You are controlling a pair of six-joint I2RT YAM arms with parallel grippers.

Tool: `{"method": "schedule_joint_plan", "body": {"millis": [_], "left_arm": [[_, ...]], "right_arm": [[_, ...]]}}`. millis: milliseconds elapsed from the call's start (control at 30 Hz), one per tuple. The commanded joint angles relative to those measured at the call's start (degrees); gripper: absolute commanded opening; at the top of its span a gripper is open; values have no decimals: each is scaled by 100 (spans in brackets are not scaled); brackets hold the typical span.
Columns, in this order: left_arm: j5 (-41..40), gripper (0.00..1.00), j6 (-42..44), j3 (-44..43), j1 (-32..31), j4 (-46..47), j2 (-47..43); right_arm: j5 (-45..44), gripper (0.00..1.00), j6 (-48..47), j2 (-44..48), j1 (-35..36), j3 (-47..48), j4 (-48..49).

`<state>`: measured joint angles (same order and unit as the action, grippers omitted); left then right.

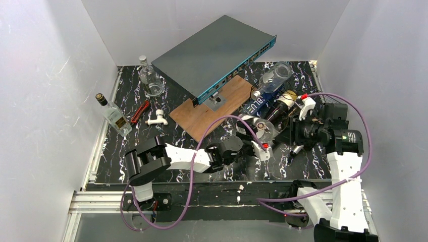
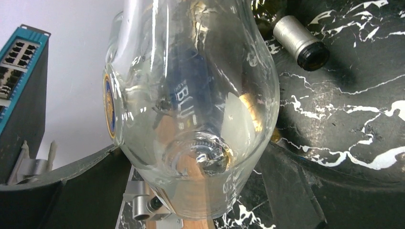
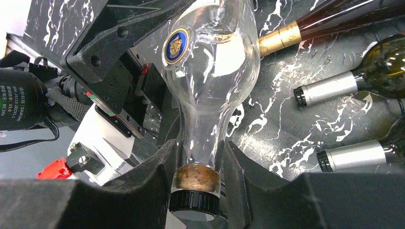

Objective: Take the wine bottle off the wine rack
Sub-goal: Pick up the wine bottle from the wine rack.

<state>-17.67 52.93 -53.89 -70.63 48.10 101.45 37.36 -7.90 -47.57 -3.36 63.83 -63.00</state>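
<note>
A clear glass wine bottle (image 3: pixel 210 71) with a blue-and-gold emblem, a cork and a black cap hangs over the black marbled mat. My right gripper (image 3: pixel 198 148) is shut on its neck just above the cork. My left gripper (image 2: pixel 191 145) stands wide open, one finger on each side of the bottle's broad body (image 2: pixel 191 95); I cannot tell whether the fingers touch the glass. From above, both grippers (image 1: pixel 252 138) (image 1: pixel 295 133) meet near the mat's middle right, with the bottle's body (image 1: pixel 262 127) between them. The black wire wine rack (image 1: pixel 333 110) lies just behind the right gripper.
Several other bottles lie close by: one dark with gold foil (image 3: pixel 286 38), two with silver caps (image 3: pixel 329 88), and a blue-labelled one (image 1: pixel 270 83). A grey network switch (image 1: pixel 217 50) leans on a wooden board (image 1: pixel 212 108). Two upright bottles (image 1: pixel 150 80) (image 1: pixel 115 117), a red tool (image 1: pixel 140 112) and a white tap (image 1: pixel 157 119) stand left.
</note>
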Motion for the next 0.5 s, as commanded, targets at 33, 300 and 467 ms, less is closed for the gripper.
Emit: {"method": "schedule_joint_plan", "body": {"millis": [33, 300, 467], "left_arm": [[264, 96, -48, -44, -228, 1126, -606], [-3, 96, -168, 243, -275, 1205, -664], [-166, 96, -296, 509, -276, 1234, -765]], "right_arm": [[1782, 1, -100, -197, 623, 18, 9], [1267, 1, 237, -506, 1355, 17, 615], [951, 1, 347, -732, 1780, -33, 847]]}}
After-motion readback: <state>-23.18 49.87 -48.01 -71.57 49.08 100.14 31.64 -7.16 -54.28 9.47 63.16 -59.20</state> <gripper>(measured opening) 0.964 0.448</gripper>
